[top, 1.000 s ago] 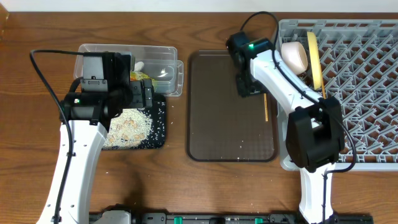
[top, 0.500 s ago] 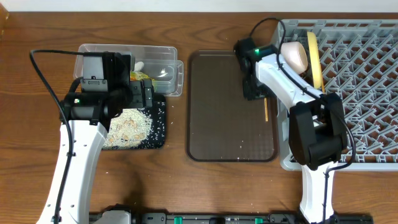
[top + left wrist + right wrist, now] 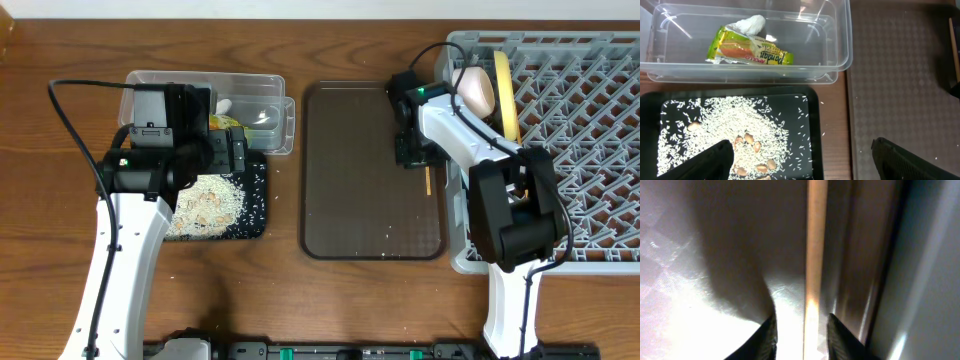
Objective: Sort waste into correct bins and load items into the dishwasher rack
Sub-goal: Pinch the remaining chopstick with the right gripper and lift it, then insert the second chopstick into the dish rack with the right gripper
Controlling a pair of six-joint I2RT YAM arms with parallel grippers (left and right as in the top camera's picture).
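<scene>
Wooden and thin, the chopstick lies flat along the right rim of the brown tray, right of the counter's centre and just beside the rack. The right gripper is down over its far end. In the right wrist view the stick runs between the two fingertips, which stand spread to either side and have not pinched it. Straddling it lengthwise looks deliberate: a squeeze across so narrow a stick is likely the only grip that will lift it off a flat surface.

The rack fills the back right corner and runs down the right edge. A yellow plate stands on edge between its pegs, with a pale bowl just beside it.

Toward the left edge, the wrapper sits in the clear tub, and the rice is spread over the black tray just in front of it. The left gripper hangs above them, spread wide and empty; I judge it is simply parked clear of the other arm.

Over the last second the right gripper has slid from nearer the brown tray's back edge toward its right rim, onto the stick. The chopstick and the left arm have not moved.
</scene>
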